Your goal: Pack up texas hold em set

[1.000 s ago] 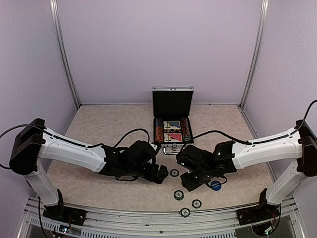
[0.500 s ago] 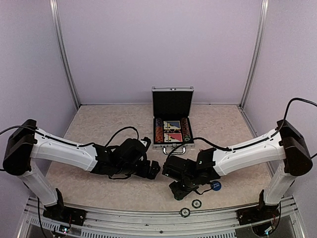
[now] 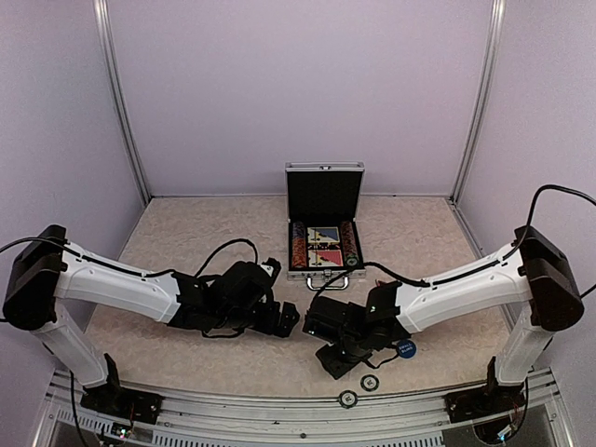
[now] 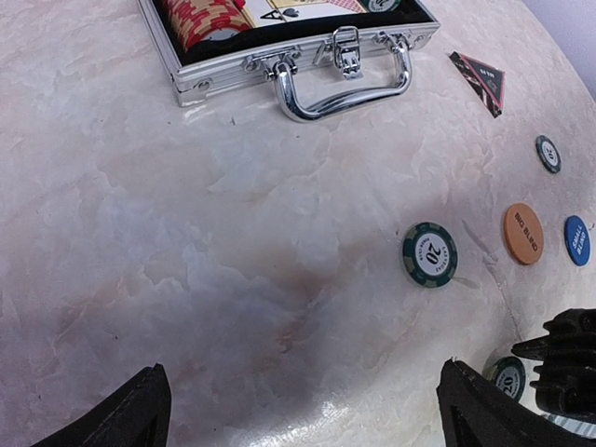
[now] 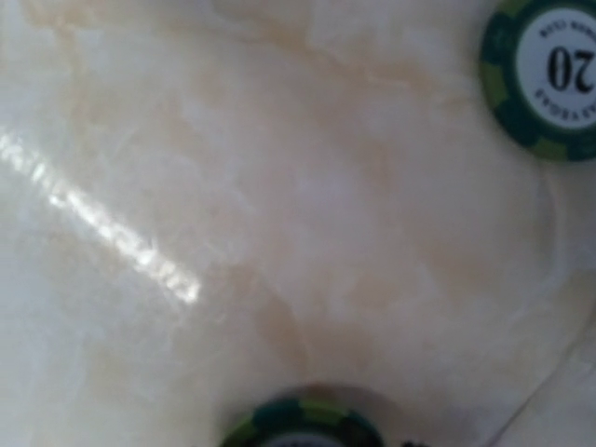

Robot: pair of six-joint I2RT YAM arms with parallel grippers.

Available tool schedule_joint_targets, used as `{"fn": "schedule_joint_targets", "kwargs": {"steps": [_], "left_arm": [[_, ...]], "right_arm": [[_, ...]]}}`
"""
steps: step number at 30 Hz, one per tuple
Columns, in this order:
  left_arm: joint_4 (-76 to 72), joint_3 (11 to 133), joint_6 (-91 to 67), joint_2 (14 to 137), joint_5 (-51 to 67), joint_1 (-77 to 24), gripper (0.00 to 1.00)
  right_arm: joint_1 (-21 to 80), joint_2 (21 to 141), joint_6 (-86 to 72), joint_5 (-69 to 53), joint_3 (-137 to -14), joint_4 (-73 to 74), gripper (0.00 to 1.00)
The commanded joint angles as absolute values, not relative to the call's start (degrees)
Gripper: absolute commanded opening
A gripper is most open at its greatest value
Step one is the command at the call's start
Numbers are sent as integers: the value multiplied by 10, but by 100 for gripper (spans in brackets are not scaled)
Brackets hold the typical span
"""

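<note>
Briefcase (image 3: 324, 196) stands open on the table (image 3: 186, 242). Left claw (image 4: 303, 410) is spread wide. Right claw (image 3: 330, 358) hangs low over green chips (image 5: 549, 79); whether spread or pinching, I cannot tell.

Small booth with pale lilac walls (image 3: 298, 84).
Glossy beige marbled table (image 3: 186, 242); silver metal posts (image 3: 121, 102) at its far corners, metal rail (image 3: 261, 402) along its near edge.

Lab robot cell: plain lilac walls (image 3: 298, 84), alu frame posts (image 3: 122, 102), marble-look tabletop (image 3: 186, 242).
</note>
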State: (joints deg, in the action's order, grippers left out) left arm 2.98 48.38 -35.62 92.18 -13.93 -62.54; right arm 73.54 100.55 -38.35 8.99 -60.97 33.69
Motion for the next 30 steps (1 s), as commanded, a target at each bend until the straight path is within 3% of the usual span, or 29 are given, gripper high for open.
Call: {"fn": "schedule_joint_targets", "kwargs": {"steps": [1, 9, 20, 30], "left_arm": [[19, 479, -359, 909, -145, -623, 99], [20, 479, -359, 906, -148, -623, 99], [18, 471, -365, 896, -153, -623, 99], [14, 457, -367, 884, -162, -623, 99]], "right_arm": [[746, 1013, -380, 91, -614, 333, 49], [745, 992, -381, 131, -632, 363, 57], [693, 1024, -375, 169, -685, 380, 75], [637, 1056, -344, 161, -688, 321, 75]]}}
